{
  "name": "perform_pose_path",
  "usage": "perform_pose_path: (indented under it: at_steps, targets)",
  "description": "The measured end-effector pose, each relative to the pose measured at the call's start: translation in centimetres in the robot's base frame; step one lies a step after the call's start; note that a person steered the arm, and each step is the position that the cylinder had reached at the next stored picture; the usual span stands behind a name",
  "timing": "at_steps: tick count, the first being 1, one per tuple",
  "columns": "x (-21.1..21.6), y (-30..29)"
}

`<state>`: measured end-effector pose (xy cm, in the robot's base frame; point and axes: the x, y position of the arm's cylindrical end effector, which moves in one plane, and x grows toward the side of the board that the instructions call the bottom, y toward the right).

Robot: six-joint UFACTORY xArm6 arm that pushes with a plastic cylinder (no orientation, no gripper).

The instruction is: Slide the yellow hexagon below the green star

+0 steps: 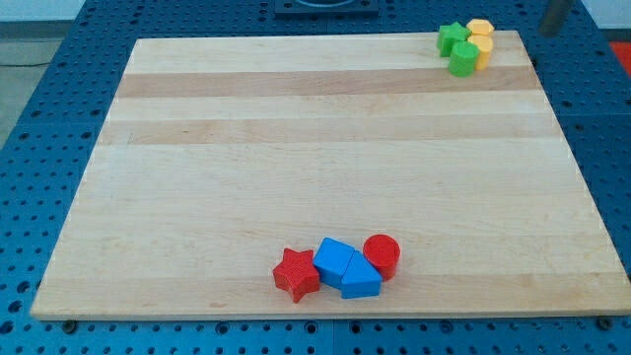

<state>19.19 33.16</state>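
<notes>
The yellow hexagon [480, 27] sits at the board's top right corner, touching the right side of the green star [452, 36]. Just below them, in the same tight cluster, are a green round block [463, 59] and a second yellow block [484, 49] whose shape I cannot make out. My rod shows as a blurred dark shape at the view's top right, off the board. My tip [550, 32] is to the right of the cluster and apart from every block.
Near the bottom edge of the wooden board [296, 148] lies a second cluster: a red star [297, 274], a blue cube [335, 259], a blue triangle [361, 280] and a red cylinder [382, 254]. A blue perforated table surrounds the board.
</notes>
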Motion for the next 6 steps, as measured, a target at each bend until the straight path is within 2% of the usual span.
perform_pose_path:
  at_steps: [3, 6]
  targets:
    - [0.3, -7.2]
    - [4.4, -14.2]
